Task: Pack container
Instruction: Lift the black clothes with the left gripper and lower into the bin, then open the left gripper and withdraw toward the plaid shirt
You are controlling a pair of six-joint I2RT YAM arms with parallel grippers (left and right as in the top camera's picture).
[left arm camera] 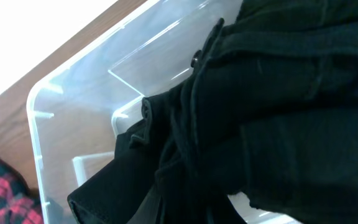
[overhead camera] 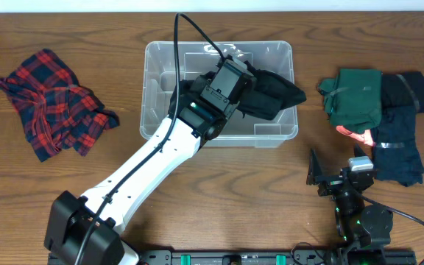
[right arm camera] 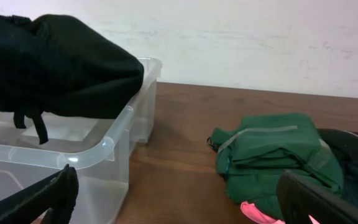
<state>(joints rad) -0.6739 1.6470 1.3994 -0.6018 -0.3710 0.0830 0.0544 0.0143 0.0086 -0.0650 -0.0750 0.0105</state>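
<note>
Nearest the robot, the right gripper (overhead camera: 338, 169) hangs over the front of the table (overhead camera: 271, 199), jaws spread and empty, seemingly parked clear of the work. Just beyond it lie a green garment (overhead camera: 355, 96) and a dark pile (overhead camera: 403, 136). At mid-table the left gripper (overhead camera: 238, 82) is buried in a black garment (overhead camera: 274, 94), clamped on the cloth. It is apparently holding the bulk up over the container (overhead camera: 160, 110), which sits open side up, long axis running left to right.
</note>
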